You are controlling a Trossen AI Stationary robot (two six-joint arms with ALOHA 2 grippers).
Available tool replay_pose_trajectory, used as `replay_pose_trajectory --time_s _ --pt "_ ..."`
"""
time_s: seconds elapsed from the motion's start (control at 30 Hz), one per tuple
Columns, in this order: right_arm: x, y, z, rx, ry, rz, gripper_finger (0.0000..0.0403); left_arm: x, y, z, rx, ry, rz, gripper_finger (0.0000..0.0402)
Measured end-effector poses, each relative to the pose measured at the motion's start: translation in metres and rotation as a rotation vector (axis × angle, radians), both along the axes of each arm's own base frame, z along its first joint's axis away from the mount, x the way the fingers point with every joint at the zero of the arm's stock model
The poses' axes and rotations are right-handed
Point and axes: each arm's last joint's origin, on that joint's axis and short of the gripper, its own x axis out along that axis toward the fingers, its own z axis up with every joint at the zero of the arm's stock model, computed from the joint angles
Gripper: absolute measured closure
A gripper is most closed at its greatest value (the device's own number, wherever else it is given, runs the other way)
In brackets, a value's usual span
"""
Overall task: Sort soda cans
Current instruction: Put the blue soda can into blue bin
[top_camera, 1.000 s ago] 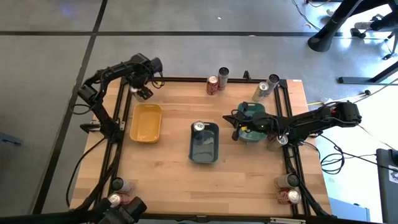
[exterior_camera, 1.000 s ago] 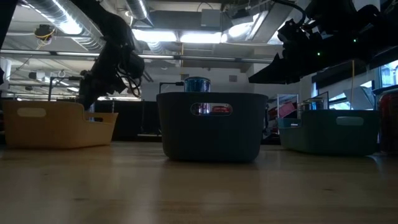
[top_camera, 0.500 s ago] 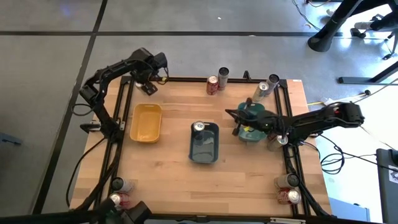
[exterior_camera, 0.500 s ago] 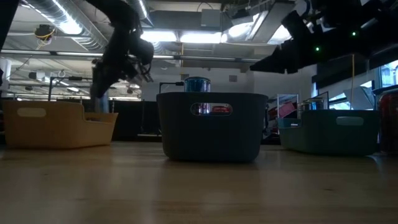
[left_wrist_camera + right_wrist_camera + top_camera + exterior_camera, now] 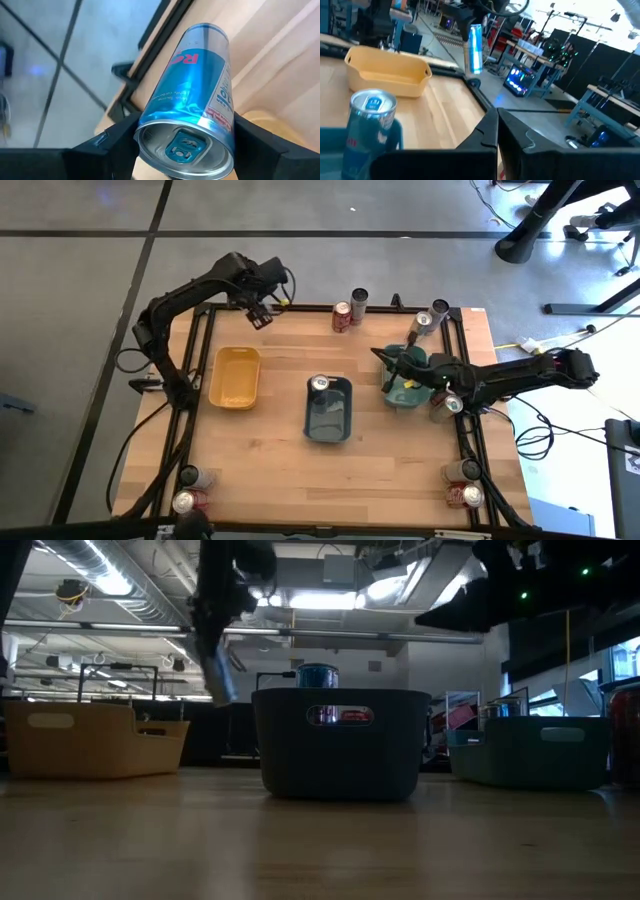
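The left gripper hangs above the far left corner of the worktop, its fingers clamped on the sides of a blue and silver can, which it holds off the wood, tilted in the wrist view with the silver top and pull tab facing the camera. From the right wrist the same can shows as a slim blue column in the air beyond the yellow tray, which sits on the left side of the worktop just below that gripper. The right gripper reaches in from the right edge with its fingers pressed together and nothing between them, hovering over the teal tray. Between the two trays stands the dark grey-blue tray, with one blue and silver can upright in its far end. Along the far edge a red can and a dark can stand side by side, and two more cans stand near the far right corner. Another can stands at the right edge close by the right arm. A pair of cans sits at the near left corner and another pair at the near right corner.
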Motion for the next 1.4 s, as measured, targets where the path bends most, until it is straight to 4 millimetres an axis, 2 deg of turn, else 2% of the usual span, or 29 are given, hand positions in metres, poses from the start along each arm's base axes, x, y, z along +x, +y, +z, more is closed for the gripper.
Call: replay_pose_trajectory --time_s 0.17,0.27,0.43,0.63,0.83,1.03,1.4 --pt "-0.009 0.001 0.007 0.0 -0.004 0.019 0.0398 0.019 -0.024 0.019 0.054 -0.091 -0.097 0.0158" --pt "-0.007 0.001 0.012 0.018 0.088 0.045 0.0398 0.031 -0.037 0.027 0.087 -0.166 -0.162 0.0158" --pt "-0.003 0.001 0.036 0.058 0.169 0.045 0.0398 0.049 -0.049 0.03 0.033 -0.307 -0.286 0.0158" --pt "-0.002 0.002 0.061 0.077 0.109 0.109 0.0398 0.067 -0.056 0.036 0.005 -0.483 -0.417 0.0158" --pt "-0.001 -0.009 0.06 0.192 0.067 0.118 0.0398 0.081 -0.061 0.036 -0.041 -0.62 -0.518 0.0157" --pt "0.005 -0.011 0.066 0.197 -0.025 0.126 0.0398 0.089 -0.07 0.034 -0.064 -0.673 -0.586 0.0157" --pt "0.032 -0.014 0.039 0.195 0.087 0.092 0.0398 0.103 -0.089 0.043 -0.024 -0.766 -0.732 0.0156"
